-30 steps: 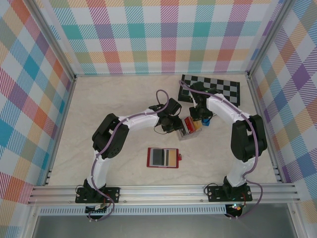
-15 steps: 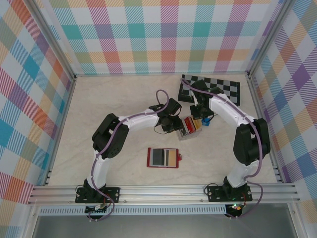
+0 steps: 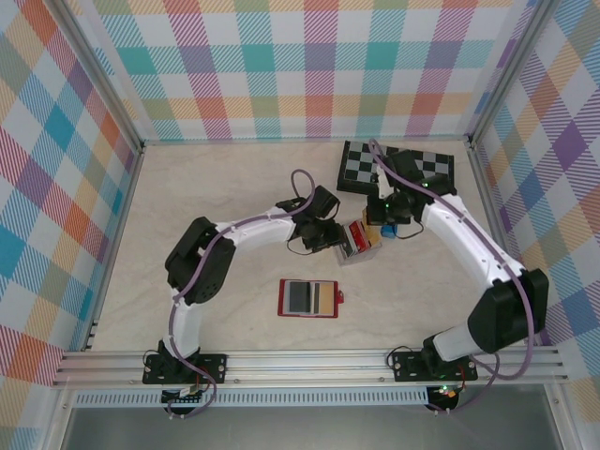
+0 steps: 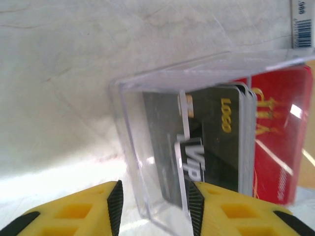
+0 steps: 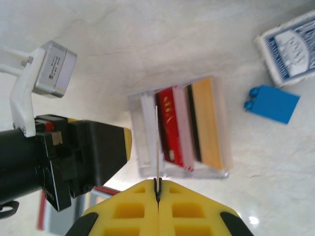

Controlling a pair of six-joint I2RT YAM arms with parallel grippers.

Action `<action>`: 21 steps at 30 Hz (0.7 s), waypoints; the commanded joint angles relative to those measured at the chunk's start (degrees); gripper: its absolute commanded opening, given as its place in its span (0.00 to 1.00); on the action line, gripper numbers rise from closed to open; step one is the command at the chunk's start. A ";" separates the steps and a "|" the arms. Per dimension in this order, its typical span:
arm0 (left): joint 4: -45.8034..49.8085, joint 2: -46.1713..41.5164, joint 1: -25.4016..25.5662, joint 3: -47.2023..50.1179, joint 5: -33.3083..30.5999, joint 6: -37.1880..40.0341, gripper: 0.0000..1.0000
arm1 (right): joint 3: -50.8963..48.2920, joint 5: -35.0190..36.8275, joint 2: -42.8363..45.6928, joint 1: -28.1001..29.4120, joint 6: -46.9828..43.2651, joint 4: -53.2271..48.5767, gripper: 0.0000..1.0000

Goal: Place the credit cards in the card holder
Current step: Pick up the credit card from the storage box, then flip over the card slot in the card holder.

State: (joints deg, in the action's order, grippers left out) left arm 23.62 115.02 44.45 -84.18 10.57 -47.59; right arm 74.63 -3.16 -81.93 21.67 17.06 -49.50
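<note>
Yellow-padded right gripper (image 5: 157,189) clamped on thin grey-white plastic card (image 5: 157,142), edge-on over clear plastic box (image 5: 142,147). Left gripper (image 4: 155,196) jaws apart, straddling box corner. Red folding card holder (image 3: 308,298) lies open, well apart. Risk: shallow pinch, so card may pivot or drop in transit.

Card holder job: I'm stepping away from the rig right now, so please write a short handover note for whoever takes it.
The right gripper is shut on a thin card, seen edge-on over the clear box.
The left gripper has its fingers apart astride the box's end wall, with a gap on one side.
A red card, an orange card and dark cards stand in the box.
The card holder lies open nearer the arm bases, apart from both grippers.
Done: one card gripped.
Left: carry it to the holder, slot it in, then do the others.
</note>
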 commanded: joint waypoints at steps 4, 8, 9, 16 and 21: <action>4.08 -16.42 -0.90 10.42 -10.03 2.39 0.50 | -13.42 -10.85 9.65 2.87 14.87 7.83 0.00; 3.53 -24.81 -2.16 22.46 -9.65 0.86 0.55 | -20.69 -9.82 11.71 11.60 22.78 13.72 0.00; 3.12 -26.44 -2.26 25.28 -8.89 0.45 0.55 | -22.07 -9.35 11.29 14.12 24.63 15.20 0.00; -1.43 -31.65 -2.27 38.07 -4.09 -3.03 0.56 | -26.72 -2.16 6.56 22.89 29.68 16.08 0.00; -1.06 -31.45 -2.26 39.67 -2.75 -1.71 0.53 | -28.76 -1.06 5.30 22.89 29.52 16.47 0.00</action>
State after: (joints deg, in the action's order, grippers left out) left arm 23.70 85.36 42.28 -45.01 6.17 -49.28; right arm 46.59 -6.17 -76.03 44.40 44.80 -34.28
